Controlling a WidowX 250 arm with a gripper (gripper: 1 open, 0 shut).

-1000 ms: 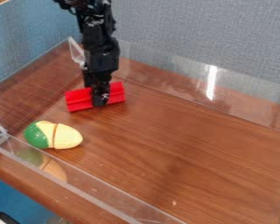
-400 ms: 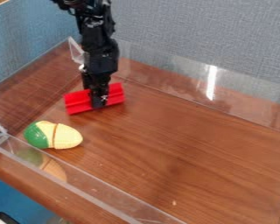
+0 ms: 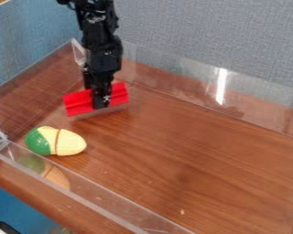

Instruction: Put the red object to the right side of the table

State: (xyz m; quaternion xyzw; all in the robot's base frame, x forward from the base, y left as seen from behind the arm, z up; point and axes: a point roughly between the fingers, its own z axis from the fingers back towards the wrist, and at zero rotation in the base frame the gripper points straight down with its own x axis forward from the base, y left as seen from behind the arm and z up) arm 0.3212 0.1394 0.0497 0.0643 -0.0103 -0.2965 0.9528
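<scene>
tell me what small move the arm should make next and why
Probably carry the red object toward the right side of the table: the claw is closed on it at the left rear, and the green-and-yellow toy lies clear of that path.

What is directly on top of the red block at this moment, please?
The gripper comes straight down onto the red block, its fingers closed across the block's middle. The strip of red beneath the fingers is covered; both ends show.

The block (image 3: pixel 94 100) sits far-left on the table (image 3: pixel 198 155); the egg-shaped toy (image 3: pixel 55 141) lies nearer, further left.
</scene>
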